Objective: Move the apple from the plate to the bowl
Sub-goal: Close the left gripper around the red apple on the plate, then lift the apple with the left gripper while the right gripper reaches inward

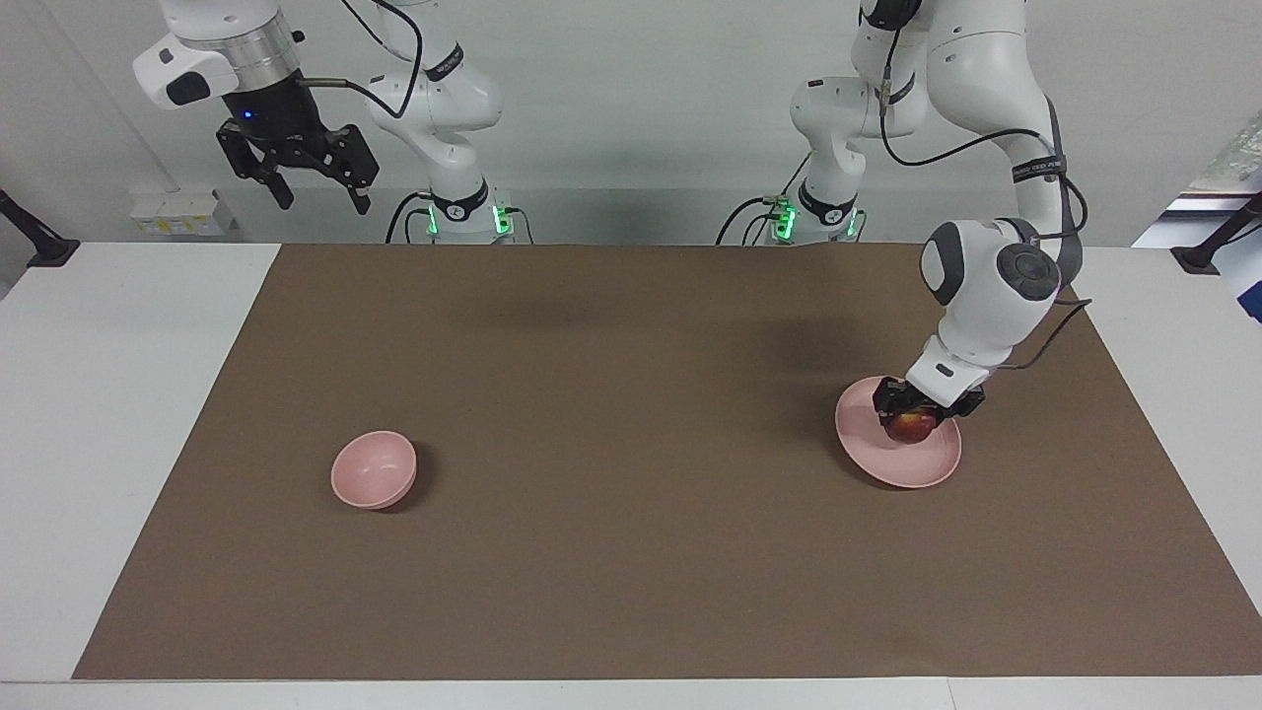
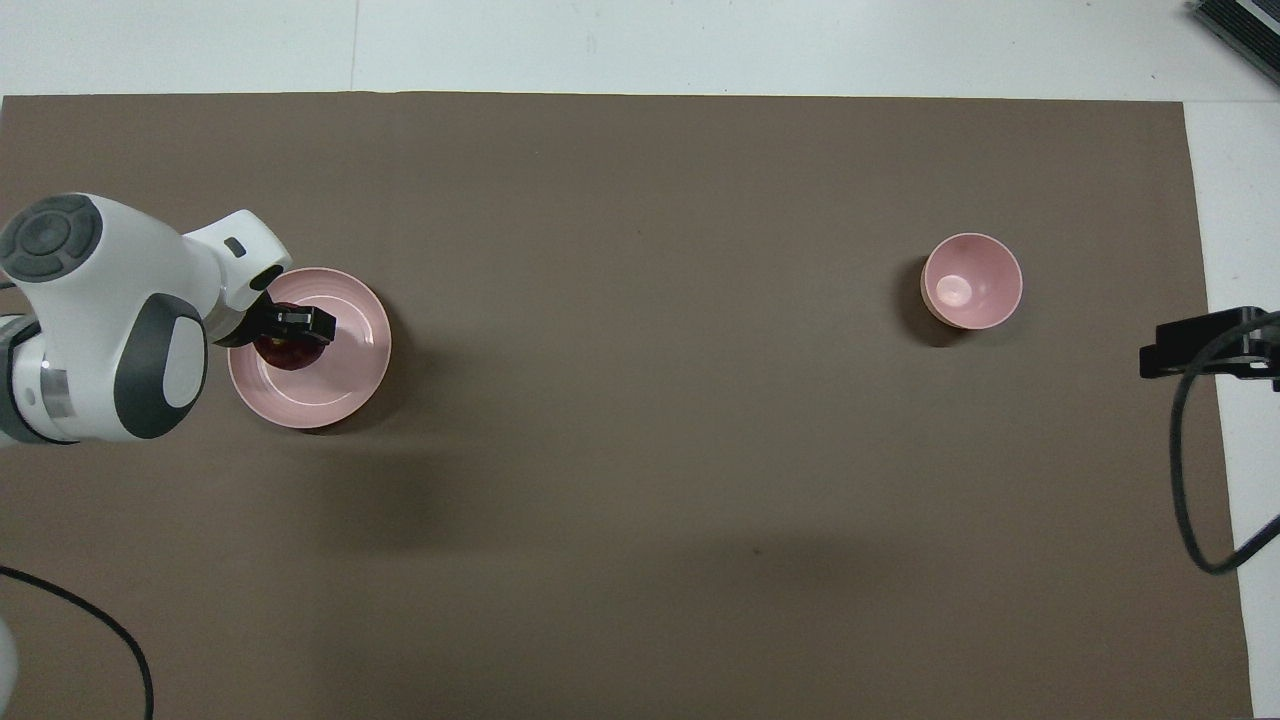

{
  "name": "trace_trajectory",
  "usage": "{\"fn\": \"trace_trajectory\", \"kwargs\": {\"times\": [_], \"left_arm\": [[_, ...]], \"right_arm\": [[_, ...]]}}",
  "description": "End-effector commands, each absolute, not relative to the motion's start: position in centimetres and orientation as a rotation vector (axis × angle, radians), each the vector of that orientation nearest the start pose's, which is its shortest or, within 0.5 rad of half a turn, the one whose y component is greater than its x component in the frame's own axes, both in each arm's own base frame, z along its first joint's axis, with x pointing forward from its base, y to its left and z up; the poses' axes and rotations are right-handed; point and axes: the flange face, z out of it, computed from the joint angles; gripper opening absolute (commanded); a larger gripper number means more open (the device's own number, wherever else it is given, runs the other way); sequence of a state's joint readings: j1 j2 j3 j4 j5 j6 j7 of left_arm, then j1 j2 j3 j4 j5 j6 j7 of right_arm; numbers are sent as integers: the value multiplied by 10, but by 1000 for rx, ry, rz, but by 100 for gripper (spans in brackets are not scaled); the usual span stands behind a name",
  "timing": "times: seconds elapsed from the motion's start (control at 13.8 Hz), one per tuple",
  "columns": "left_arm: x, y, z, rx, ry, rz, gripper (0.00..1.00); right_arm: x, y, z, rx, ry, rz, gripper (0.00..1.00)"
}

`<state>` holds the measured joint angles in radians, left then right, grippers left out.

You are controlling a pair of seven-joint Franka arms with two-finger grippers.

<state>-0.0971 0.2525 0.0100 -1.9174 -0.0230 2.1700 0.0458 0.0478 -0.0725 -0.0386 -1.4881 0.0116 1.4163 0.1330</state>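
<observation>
Left gripper: clamped on apple over plate.
Right gripper: waits, fingers apart; visible overhead and facing.
Bowl: empty, seen overhead.

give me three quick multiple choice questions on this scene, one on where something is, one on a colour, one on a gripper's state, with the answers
1. Where is the apple?
A. in the bowl
B. on the plate
C. on the bare mat

2. What colour is the bowl?
A. pale pink
B. green
C. white

3. What is the left gripper doing?
A. hanging open above the bowl
B. shut on the apple
C. resting flat on the mat

Answers:
1 B, the apple sits on the plate.
2 A, the same pink as the plate.
3 B, its fingers clasp the apple, while the right gripper waits open, raised at its own end.
</observation>
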Motion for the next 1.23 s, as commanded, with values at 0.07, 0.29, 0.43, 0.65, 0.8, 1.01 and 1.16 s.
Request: {"fn": "trace_trajectory", "kwargs": {"times": [0.07,0.29,0.43,0.65,0.8,1.01,1.16], "left_arm": [[638,-58,402,-3141,210,60,0],[653,-64,417,-3142,218,165,0],[662,-68,439,-3144,229,182,0],[663,-93,452,-3156,297,141,0],[662,-114,459,-3176,317,84,0],[664,-121,467,-3221,252,10,0],[665,-121,469,-3244,159,4,0]], "right_arm": [[510,4,692,-3109,153,5,100],[509,2,691,-3109,151,12,100],[510,4,692,-3109,151,3,100],[512,6,692,-3088,160,-14,100],[512,10,692,-3054,172,-20,100],[514,19,690,-3016,251,-49,100],[515,30,686,-2963,313,-40,100]]}}
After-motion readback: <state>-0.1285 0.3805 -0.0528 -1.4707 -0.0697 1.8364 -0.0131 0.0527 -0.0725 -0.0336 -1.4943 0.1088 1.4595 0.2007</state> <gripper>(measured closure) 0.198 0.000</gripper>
